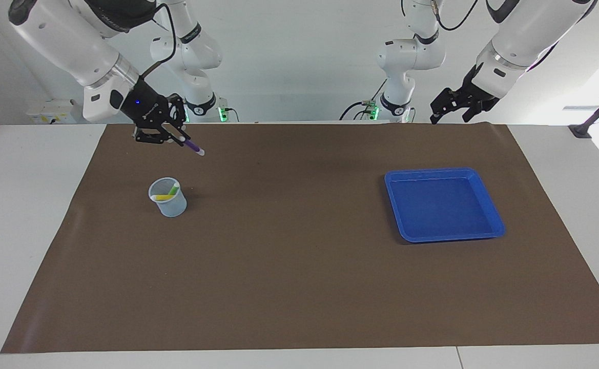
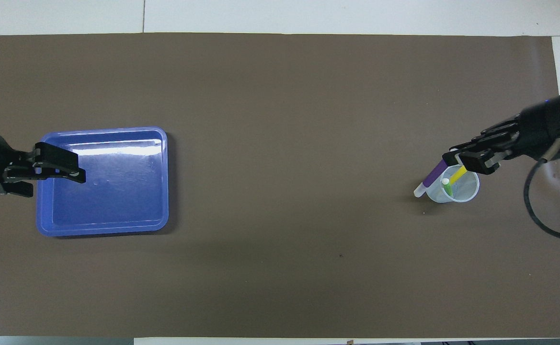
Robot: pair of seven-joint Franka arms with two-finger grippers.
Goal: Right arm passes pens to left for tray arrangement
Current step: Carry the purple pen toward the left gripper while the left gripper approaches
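Observation:
My right gripper (image 1: 180,137), with its blue light, is shut on the purple pen (image 1: 192,147) and holds it slanted in the air, pale end down. In the overhead view the gripper (image 2: 457,160) and purple pen (image 2: 432,177) are over the cup's edge. The yellow pen (image 1: 165,197) and green pen (image 1: 174,189) stand in a small translucent cup (image 1: 168,202); they also show from overhead, yellow (image 2: 458,175) and green (image 2: 447,188). The blue tray (image 1: 442,205) lies empty toward the left arm's end. My left gripper (image 1: 450,110) waits raised and open, over the tray's (image 2: 112,191) outer rim.
A brown mat (image 1: 299,266) covers most of the white table. The cup (image 2: 466,194) stands on it toward the right arm's end. A black cable (image 2: 538,211) loops from the right arm's wrist.

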